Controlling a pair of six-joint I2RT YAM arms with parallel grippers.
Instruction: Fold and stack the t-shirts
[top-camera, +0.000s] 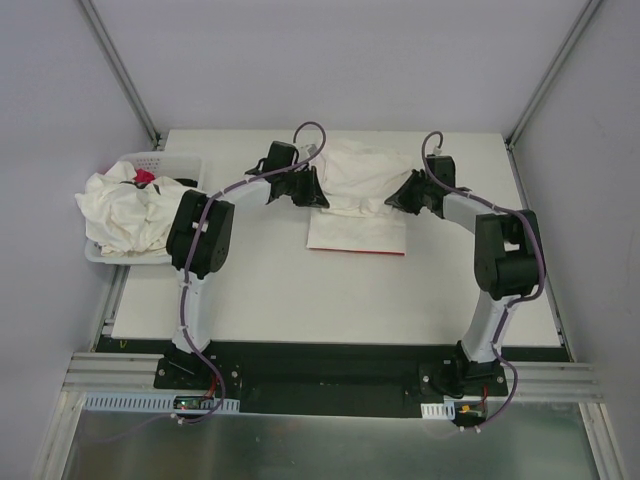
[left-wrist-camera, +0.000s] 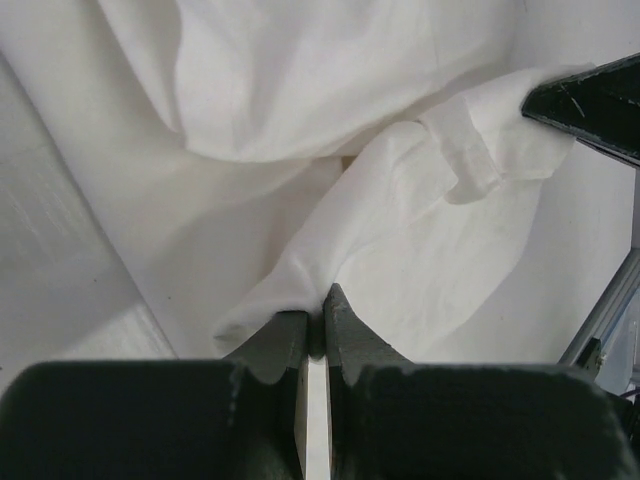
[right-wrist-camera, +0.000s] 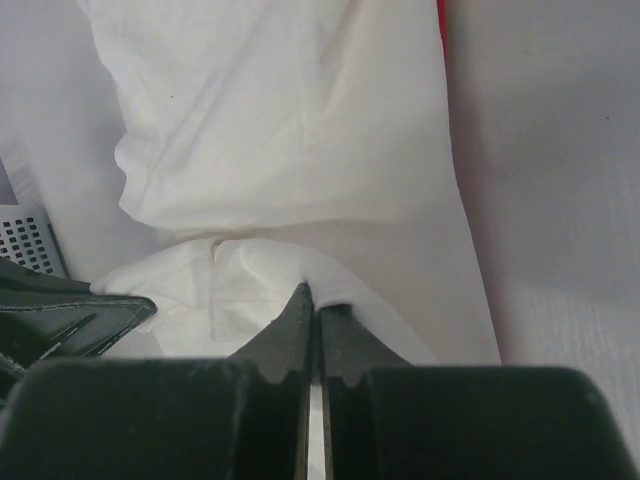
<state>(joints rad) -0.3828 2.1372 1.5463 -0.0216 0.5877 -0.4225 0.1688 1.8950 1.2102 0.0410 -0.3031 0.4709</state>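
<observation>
Bolted at the near edge, the two black arms are reaching across the white table top (top-camera: 250, 300) toward its far middle, where a crumpled off-white cotton t-shirt (top-camera: 360, 175) is lying between them. It is partly covering a flat white sheet with a thin red edge (top-camera: 355, 238). The left claw (top-camera: 300, 188) is clenching a thin fold of that shirt at its left side, and the right claw (top-camera: 408, 195) is pinching the opposite side the same way. In both wrist views the jaws are pressing together with cloth caught at the very tips.

That shallow bite looks to me like the main risk. If either arm pulls faster or higher than the other, the thin fabric could slide out, or the fold could come down crooked. Slack is sagging between the claws, so creases may be getting trapped. The sheet underneath could also be dragged along.

As for heading, the gripped edge is running left to right, and I judge the shirt's long axis is lying front to back, toward the far edge. A sleeve hem (left-wrist-camera: 465, 165) is showing near the right claw, but I cannot tell where the collar is pointing.

More off-white shirts (top-camera: 125, 210) are heaping over a white perforated plastic basket (top-camera: 170, 160) at the far left.
</observation>
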